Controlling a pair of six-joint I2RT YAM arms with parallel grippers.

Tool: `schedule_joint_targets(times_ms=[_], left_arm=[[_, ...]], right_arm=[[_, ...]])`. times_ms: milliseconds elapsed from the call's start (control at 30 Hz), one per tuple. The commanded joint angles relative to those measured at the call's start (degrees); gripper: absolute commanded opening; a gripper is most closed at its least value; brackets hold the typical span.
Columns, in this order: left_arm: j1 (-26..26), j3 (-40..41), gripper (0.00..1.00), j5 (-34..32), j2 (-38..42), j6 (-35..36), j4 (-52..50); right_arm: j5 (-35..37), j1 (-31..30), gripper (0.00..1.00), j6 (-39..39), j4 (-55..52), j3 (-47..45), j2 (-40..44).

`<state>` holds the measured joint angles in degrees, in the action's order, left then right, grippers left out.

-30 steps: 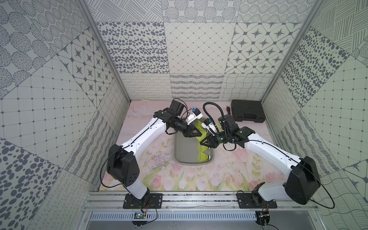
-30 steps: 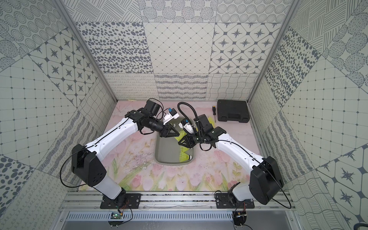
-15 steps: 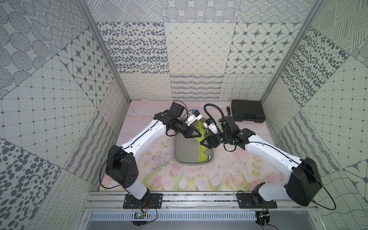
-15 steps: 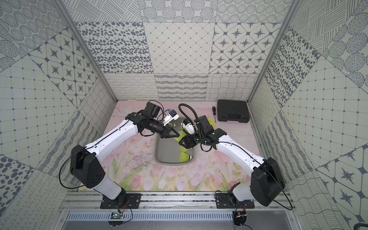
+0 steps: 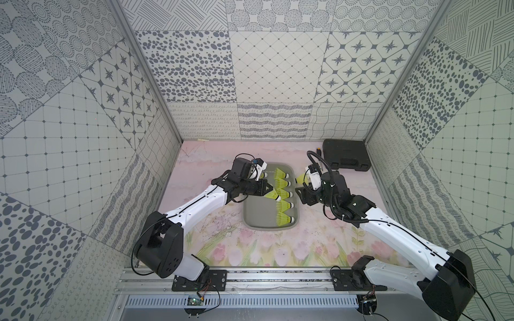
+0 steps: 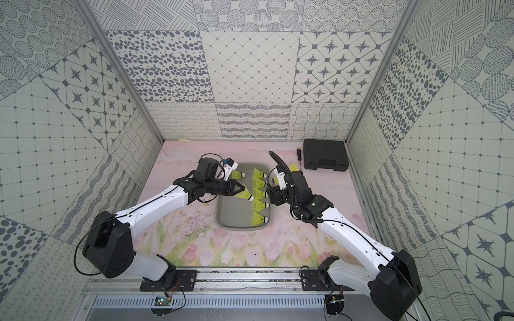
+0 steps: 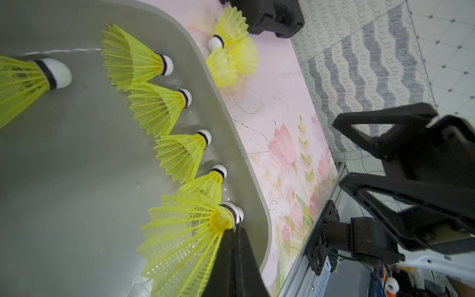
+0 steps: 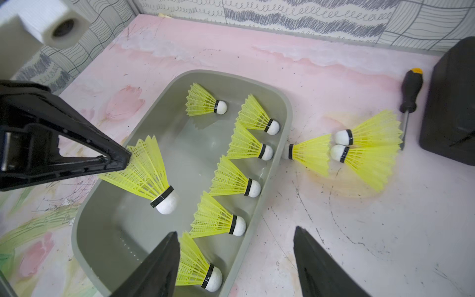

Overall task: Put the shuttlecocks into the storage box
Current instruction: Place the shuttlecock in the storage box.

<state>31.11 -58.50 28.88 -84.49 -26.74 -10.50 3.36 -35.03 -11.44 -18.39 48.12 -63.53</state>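
Note:
The grey storage box point(image 5: 258, 214) point(image 6: 233, 218) lies mid-table. Several neon yellow shuttlecocks point(image 8: 231, 180) point(image 7: 180, 154) lie in it, most in a row along its right wall. My left gripper point(image 5: 267, 189) point(image 6: 241, 189) point(image 7: 235, 231) is shut on the skirt of another shuttlecock point(image 5: 272, 195) point(image 8: 151, 174), which hangs cork-down over the box. My right gripper point(image 8: 235, 230) point(image 6: 268, 191) stands open above the box's right rim, holding nothing. Three shuttlecocks point(image 8: 359, 151) point(image 7: 228, 56) lie on the table just right of the box.
A black ribbed case point(image 5: 346, 155) point(image 8: 452, 102) sits at the back right. A black screwdriver with an orange cap point(image 8: 411, 90) point(image 6: 299, 157) lies beside it, close to the loose shuttlecocks. The patterned walls enclose the floral mat point(image 5: 319, 244).
My right gripper has opened, and the shuttlecock it let go of is now in my left gripper. My left gripper has tightened on the skirt of its shuttlecock and stayed over the box.

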Motion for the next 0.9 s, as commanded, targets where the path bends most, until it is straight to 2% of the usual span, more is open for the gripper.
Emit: schedule_joint_targets(times_ms=[0,233,500,700,867], left_arm=[[-0.1,3.2,0.0,-12.6,0.5,-13.1,12.5],[-0.1,5.0,0.0,-18.9,-1.3,-15.1,16.1],[-0.8,5.4,0.0,-22.1,-5.1,-18.2,19.3],[-2.2,6.1,0.0,-21.2,-7.3,-20.3,20.2],[-4.0,6.7,0.0,-17.7,-9.7,-21.2,23.2]], right_arm=[[4.4,0.0,0.74,-1.2,4.4,-1.2,1.9],[4.9,0.1,0.75,-1.1,4.4,-1.8,2.0],[4.7,0.3,0.75,-0.6,4.0,-1.8,1.2],[4.8,0.7,0.75,-0.5,4.0,-1.9,0.9],[4.7,0.9,0.75,-0.7,4.1,-2.1,0.1]])
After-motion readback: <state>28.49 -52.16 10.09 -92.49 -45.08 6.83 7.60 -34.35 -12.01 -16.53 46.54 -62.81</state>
